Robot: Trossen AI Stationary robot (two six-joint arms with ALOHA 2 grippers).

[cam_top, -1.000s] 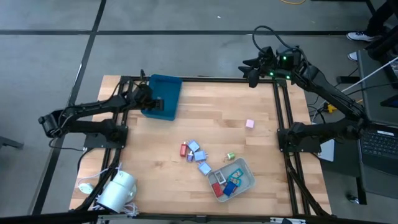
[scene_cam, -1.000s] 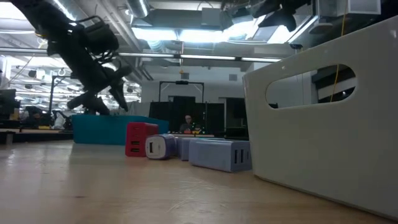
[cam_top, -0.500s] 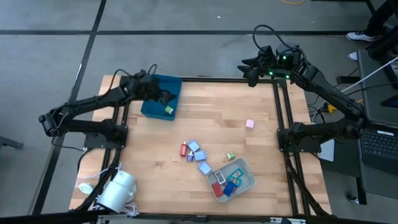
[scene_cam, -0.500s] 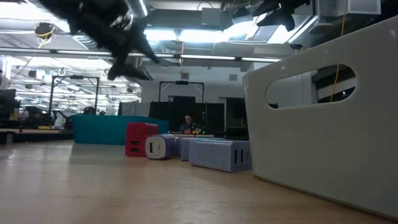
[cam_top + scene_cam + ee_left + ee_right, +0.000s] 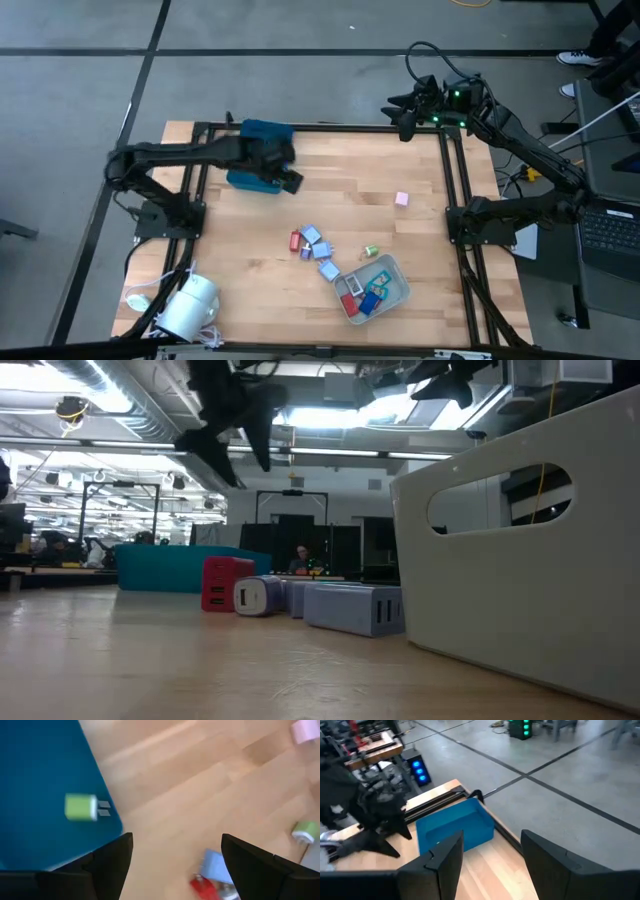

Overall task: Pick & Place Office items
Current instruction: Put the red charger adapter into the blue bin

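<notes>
A green block (image 5: 80, 806) lies flat on the floor of the dark teal tray (image 5: 262, 140). My left gripper (image 5: 287, 178) hovers open above the tray's near right corner and holds nothing; its fingers (image 5: 107, 865) frame bare wood in the left wrist view. Several red and light blue blocks (image 5: 311, 243) lie clustered mid-table, with a second green piece (image 5: 370, 251) and a pink block (image 5: 401, 199) apart from them. More items sit in the pale grey tray (image 5: 398, 270). My right gripper (image 5: 402, 122) waits open beyond the far right corner.
The black frame rails (image 5: 455, 180) run along the table's edges. A white cylindrical object (image 5: 188, 306) sits at the near left corner. In the low view the grey tray's wall (image 5: 530, 530) stands close on the right, and the red block (image 5: 225, 582) in front of the teal tray (image 5: 170, 568).
My left gripper rose out of the teal tray and moved toward the table's right, ending above the tray's near right corner. The green block came into sight lying in the tray as the gripper withdrew. My right arm kept still.
</notes>
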